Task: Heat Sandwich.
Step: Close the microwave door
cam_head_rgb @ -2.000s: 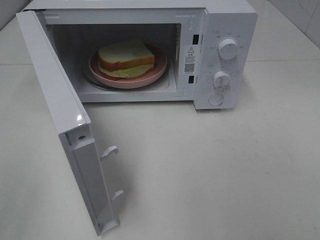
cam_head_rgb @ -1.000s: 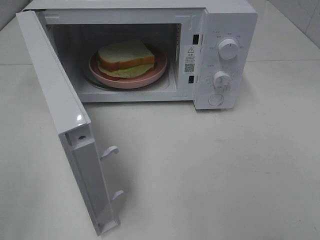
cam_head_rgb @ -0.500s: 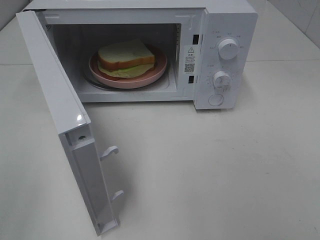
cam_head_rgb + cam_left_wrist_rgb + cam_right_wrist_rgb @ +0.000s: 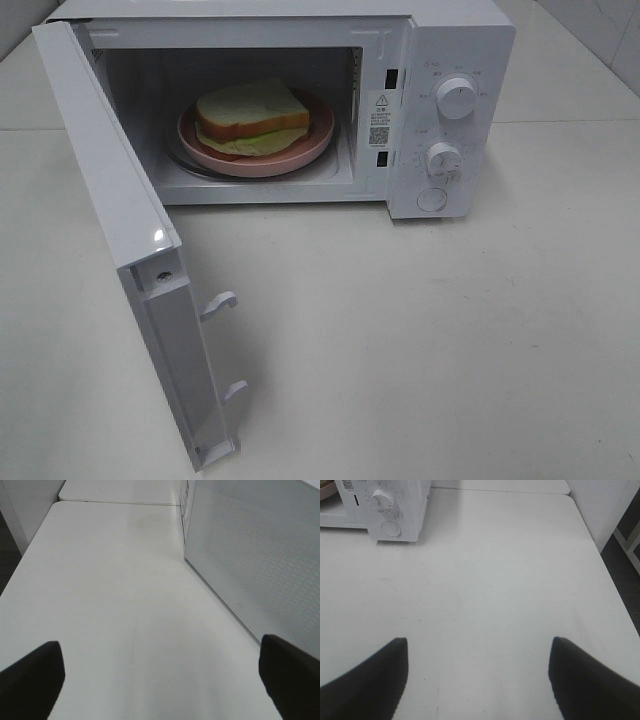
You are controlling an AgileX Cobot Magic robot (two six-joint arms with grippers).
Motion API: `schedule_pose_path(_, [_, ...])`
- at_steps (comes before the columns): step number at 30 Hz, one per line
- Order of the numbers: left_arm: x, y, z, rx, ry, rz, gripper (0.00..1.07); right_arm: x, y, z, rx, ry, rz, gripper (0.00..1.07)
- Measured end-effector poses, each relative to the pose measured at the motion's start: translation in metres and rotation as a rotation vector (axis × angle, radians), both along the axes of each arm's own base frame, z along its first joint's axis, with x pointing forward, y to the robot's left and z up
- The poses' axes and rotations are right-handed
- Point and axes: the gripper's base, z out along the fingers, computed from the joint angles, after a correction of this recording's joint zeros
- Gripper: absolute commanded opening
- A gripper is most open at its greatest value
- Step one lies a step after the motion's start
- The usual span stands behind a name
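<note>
**Sandwich rests on its plate inside the open microwave**

We see the sandwich [image 4: 250, 118] lying flat on the round pink plate [image 4: 312, 140], inside the white microwave [image 4: 460, 45]. Its pale top slice faces up, and green and yellowish filling shows along the front edge. The plate sits on the glass turntable [image 4: 178, 160], whose rim peeks out at the plate's left side.

The door [image 4: 105, 190] stands swung wide on its left hinge and reaches toward the camera in the high view. Two latch hooks [image 4: 218, 303] jut from its free edge. To the right of the opening we find a warning sticker [image 4: 380, 118] on the frame. Beyond it is the control panel [image 4: 475, 130], with an upper knob [image 4: 457, 98], a lower knob [image 4: 443, 158] and a round button [image 4: 432, 199] beneath them. The microwave stands on a white table [image 4: 450, 350].

In the left wrist view, the left gripper [image 4: 160, 642] has its dark fingers spread far apart over the table. We see only the bare surface between them, and the perforated outer face of the door rises close by one finger. In the right wrist view, the right gripper [image 4: 478, 640] likewise holds its fingers wide apart over the table. It is well apart from the microwave, whose control panel, with a knob and the button, lies ahead of it.
</note>
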Motion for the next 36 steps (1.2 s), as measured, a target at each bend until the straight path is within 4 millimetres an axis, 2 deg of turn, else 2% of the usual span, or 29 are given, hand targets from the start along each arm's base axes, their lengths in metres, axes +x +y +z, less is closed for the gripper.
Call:
schedule_pose_path(5, [0.0,0.0,0.001,-0.002,-0.004,-0.002,1.03,0.0,0.0,0.0,0.0,0.0,0.0,0.75])
schedule_pose_path(10, [-0.001,0.0,0.014,-0.002,-0.036,0.0,1.02,0.0,0.0,0.0,0.0,0.0,0.0,0.75])
schedule_pose_path(13, [0.008,0.0,0.018,-0.002,-0.025,0.002,1.01,0.0,0.0,0.0,0.0,0.0,0.0,0.75])
schedule_pose_path(16, [0.019,0.0,0.021,-0.006,-0.015,0.004,0.95,0.0,0.0,0.0,0.0,0.0,0.0,0.75])
schedule_pose_path(19, [0.033,0.001,0.024,-0.008,0.001,0.008,0.79,0.0,0.0,0.0,0.0,0.0,0.0,0.75])
schedule_pose_path(20, [0.037,0.001,0.024,-0.008,0.008,0.009,0.65,0.0,0.0,0.0,0.0,0.0,0.0,0.75])
schedule_pose_path(21, [0.037,0.001,0.024,-0.008,0.008,0.009,0.65,0.0,0.0,0.0,0.0,0.0,0.0,0.75])
schedule_pose_path(23, [0.045,0.002,0.024,-0.005,0.031,0.012,0.5,0.0,0.0,0.0,0.0,0.0,0.0,0.75])
schedule_pose_path(24, [0.052,0.002,0.024,-0.002,0.05,0.014,0.35,0.0,0.0,0.0,0.0,0.0,0.0,0.75])
schedule_pose_path(25, [0.056,0.002,0.023,-0.002,0.062,0.015,0.29,0.0,0.0,0.0,0.0,0.0,0.0,0.75])
schedule_pose_path(26, [0.056,0.002,0.023,-0.002,0.062,0.015,0.29,0.0,0.0,0.0,0.0,0.0,0.0,0.75])
schedule_pose_path(28, [0.067,0.003,0.022,-0.002,0.087,0.017,0.16,0.0,0.0,0.0,0.0,0.0,0.0,0.75])
schedule_pose_path(29, [0.072,0.003,0.022,-0.002,0.097,0.018,0.03,0.0,0.0,0.0,0.0,0.0,0.0,0.75])
schedule_pose_path(31, [0.076,0.003,0.022,-0.002,0.104,0.019,0.0,0.0,0.0,0.0,0.0,0.0,0.0,0.75])
schedule_pose_path(33, [0.09,0.003,0.02,-0.003,0.124,0.021,0.0,0.0,0.0,0.0,0.0,0.0,0.0,0.75])
schedule_pose_path(36, [0.099,0.004,0.019,-0.004,0.128,0.024,0.0,0.0,0.0,0.0,0.0,0.0,0.0,0.75])
